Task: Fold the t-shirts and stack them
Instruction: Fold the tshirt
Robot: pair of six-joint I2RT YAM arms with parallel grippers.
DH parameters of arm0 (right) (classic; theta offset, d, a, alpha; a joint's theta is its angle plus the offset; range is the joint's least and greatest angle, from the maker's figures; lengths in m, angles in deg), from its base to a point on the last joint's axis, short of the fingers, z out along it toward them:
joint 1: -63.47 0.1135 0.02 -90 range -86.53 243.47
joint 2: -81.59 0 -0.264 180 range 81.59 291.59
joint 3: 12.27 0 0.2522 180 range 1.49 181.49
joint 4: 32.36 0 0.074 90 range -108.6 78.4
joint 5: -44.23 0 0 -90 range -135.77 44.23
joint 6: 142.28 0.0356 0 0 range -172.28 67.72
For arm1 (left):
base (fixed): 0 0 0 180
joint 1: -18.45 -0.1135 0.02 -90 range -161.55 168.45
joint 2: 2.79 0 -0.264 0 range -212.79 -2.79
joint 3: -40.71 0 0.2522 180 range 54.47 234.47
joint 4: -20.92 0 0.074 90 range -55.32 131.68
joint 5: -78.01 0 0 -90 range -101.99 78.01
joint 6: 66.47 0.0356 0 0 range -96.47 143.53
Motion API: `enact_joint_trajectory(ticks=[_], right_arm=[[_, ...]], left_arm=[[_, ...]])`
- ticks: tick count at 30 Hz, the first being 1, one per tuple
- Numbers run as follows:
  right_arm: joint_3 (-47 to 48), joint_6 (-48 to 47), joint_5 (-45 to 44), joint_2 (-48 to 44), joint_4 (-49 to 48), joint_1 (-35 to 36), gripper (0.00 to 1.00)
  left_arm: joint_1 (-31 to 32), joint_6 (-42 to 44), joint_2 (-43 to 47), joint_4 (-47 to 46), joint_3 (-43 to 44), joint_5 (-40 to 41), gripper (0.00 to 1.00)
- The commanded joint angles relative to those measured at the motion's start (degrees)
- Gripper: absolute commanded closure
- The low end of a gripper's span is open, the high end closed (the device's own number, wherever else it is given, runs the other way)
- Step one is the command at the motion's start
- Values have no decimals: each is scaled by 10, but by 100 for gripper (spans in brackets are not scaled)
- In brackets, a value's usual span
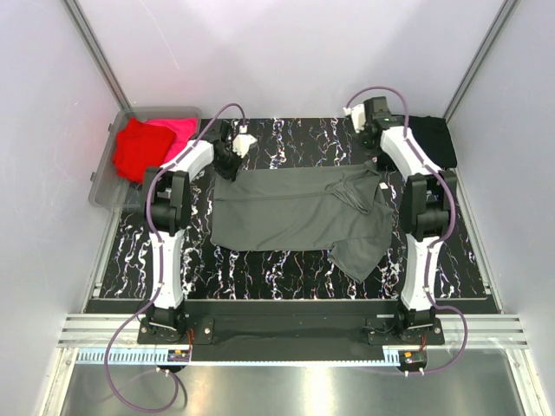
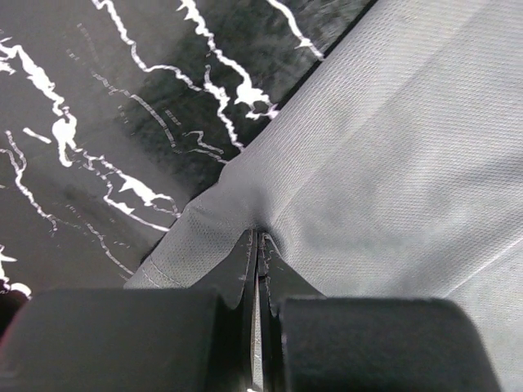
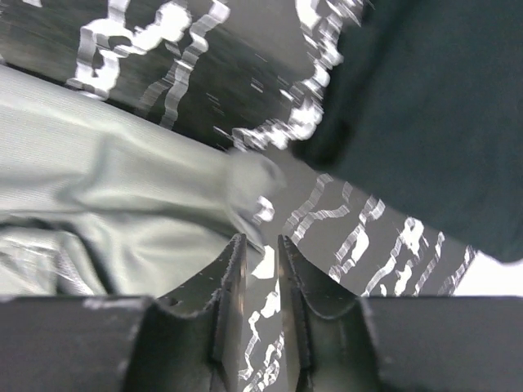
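A dark grey t-shirt (image 1: 295,212) lies spread on the black marbled table, its right side rumpled with a sleeve hanging toward the front. My left gripper (image 1: 227,166) is at the shirt's far left corner. In the left wrist view it is shut (image 2: 258,238) on a pinch of the grey cloth (image 2: 392,147). My right gripper (image 1: 380,165) is at the shirt's far right corner. In the right wrist view its jaws (image 3: 261,245) stand a little apart with only table between them, and the grey cloth (image 3: 122,204) lies just left of them. A black t-shirt (image 1: 434,139) lies folded at the far right and also shows in the right wrist view (image 3: 433,106).
A clear bin (image 1: 106,186) at the far left holds a red shirt (image 1: 139,149) and a pink one (image 1: 179,130). Grey walls and metal posts enclose the table. No green shirt is in view.
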Motion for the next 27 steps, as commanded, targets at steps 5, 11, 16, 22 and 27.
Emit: enact_joint_trajectory(ticks=[5,11,16,22,27], right_arm=[[40,-40,-19,49,2,41,74],[48,-38,-54,69,4,44,76],[58,-38,-69,82,4,44,77],[62,-48,-97,101,-5,43,77],[54,-51,-103,107,-11,44,78]], left_arm=[[17,-4,13,11,-13,5,100],[21,-10,5,11,-4,5,100],[21,-12,-2,11,0,4,100],[21,-12,-3,11,-4,9,100],[21,-18,-13,21,3,20,100]])
